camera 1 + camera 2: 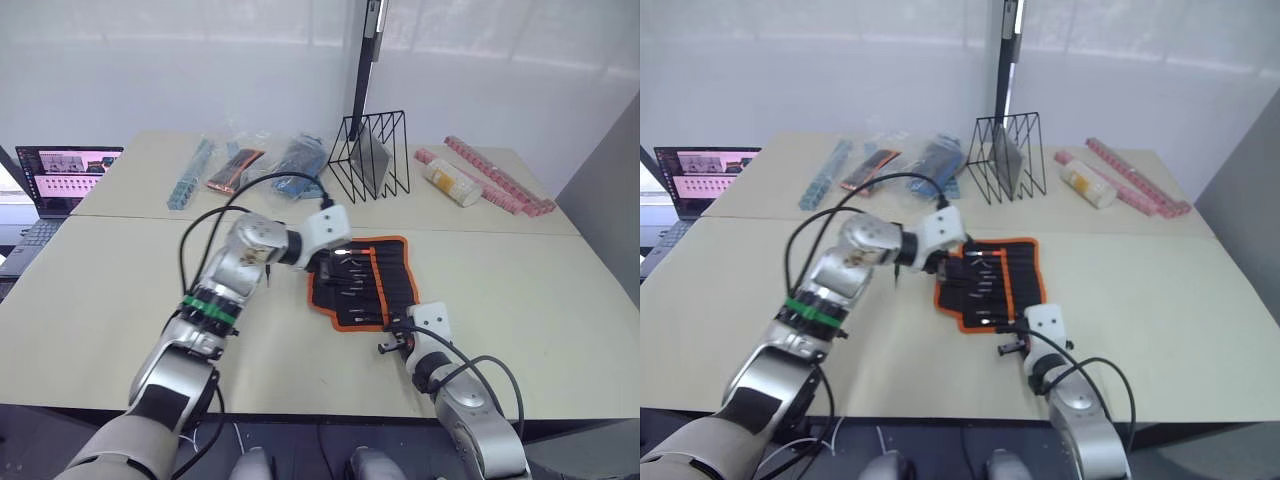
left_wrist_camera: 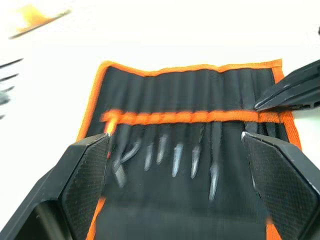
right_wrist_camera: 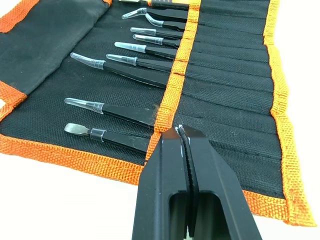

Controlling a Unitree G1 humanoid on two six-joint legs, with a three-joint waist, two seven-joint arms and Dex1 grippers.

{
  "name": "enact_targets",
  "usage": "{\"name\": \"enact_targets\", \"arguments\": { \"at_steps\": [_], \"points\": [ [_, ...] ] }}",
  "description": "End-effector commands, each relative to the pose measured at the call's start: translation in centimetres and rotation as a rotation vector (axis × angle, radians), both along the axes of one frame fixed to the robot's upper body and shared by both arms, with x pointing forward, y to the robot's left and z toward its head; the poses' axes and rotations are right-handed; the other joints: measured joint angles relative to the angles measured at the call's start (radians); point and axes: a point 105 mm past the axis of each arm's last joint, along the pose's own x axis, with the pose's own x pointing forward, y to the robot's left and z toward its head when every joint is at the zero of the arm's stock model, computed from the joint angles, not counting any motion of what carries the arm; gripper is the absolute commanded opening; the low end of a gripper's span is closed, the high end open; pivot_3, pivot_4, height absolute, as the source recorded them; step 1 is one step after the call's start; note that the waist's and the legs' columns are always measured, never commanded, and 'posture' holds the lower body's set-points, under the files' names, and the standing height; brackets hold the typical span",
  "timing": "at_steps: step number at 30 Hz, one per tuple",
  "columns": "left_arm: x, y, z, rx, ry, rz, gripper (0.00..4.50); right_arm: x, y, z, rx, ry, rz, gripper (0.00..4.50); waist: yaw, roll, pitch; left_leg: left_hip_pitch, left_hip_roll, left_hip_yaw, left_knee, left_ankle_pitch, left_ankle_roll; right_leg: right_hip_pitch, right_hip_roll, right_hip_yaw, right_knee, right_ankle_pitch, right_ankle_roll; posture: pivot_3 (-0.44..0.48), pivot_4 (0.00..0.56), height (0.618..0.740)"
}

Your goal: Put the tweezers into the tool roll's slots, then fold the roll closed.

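Closed, empty fingers of the right gripper (image 3: 181,131) rested at the near edge of the tool roll (image 1: 365,282), which lay unrolled on the table (image 1: 120,300) — tweezers (image 3: 112,109) tucked in the slots (image 3: 175,80) under the orange band. Over its far end hovered the left gripper (image 2: 175,145), spread wide, holding nothing.
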Motion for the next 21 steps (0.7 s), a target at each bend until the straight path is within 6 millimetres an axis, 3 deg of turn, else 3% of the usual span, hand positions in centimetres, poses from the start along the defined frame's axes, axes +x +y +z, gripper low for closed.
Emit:
{"name": "enact_targets", "arguments": {
  "at_steps": [1,6,9,12,17,21],
  "points": [
    [-1.2,5.1,0.8,-0.049,-0.021,0.121,4.46,-1.6,-0.7,-5.0,-0.025,0.227,0.005,0.00,-0.004,0.001,0.000,0.001,0.000,0.000,0.000,0.000,0.000,0.000,0.000,0.000,0.000,0.000,0.000,0.000,0.150,0.687],
    [-3.8,11.5,-1.2,-0.041,0.048,0.296,4.46,-1.4,-1.5,-4.7,-0.040,0.222,0.014,0.00,0.005,0.000,0.000,0.002,0.000,0.000,-0.001,0.000,0.000,0.001,-0.001,-0.001,0.001,0.000,0.000,0.000,0.150,0.687],
    [-6.4,15.3,-2.0,-0.098,0.083,0.442,4.46,-1.1,-2.0,-4.4,-0.054,0.211,0.028,0.00,0.012,0.000,0.000,0.003,0.000,0.001,-0.001,0.001,-0.001,0.002,-0.003,-0.001,0.000,0.000,0.000,0.000,0.150,0.687],
    [-8.9,17.9,-2.8,-0.119,0.095,0.557,4.46,-1.0,-2.4,-4.2,-0.068,0.208,0.044,0.00,0.015,-0.001,0.000,0.003,0.001,0.003,-0.001,0.001,-0.002,0.002,-0.004,-0.001,-0.001,0.000,-0.001,0.000,0.150,0.687],
    [-12.9,20.7,-4.2,-0.169,0.144,0.736,4.46,-0.7,-2.6,-4.2,-0.083,0.211,0.076,0.00,0.027,-0.004,-0.002,0.004,0.001,0.004,0.000,0.001,-0.002,0.002,-0.005,-0.001,-0.002,-0.001,-0.001,0.000,0.150,0.687],
    [-15.1,21.7,-4.5,-0.193,0.133,0.834,4.46,-0.2,-3.2,-4.2,-0.090,0.210,0.082,0.00,0.028,-0.007,-0.003,0.011,0.001,0.006,-0.002,0.000,-0.002,0.002,-0.010,-0.003,-0.002,-0.002,-0.004,0.000,0.150,0.687]
  ]
}}
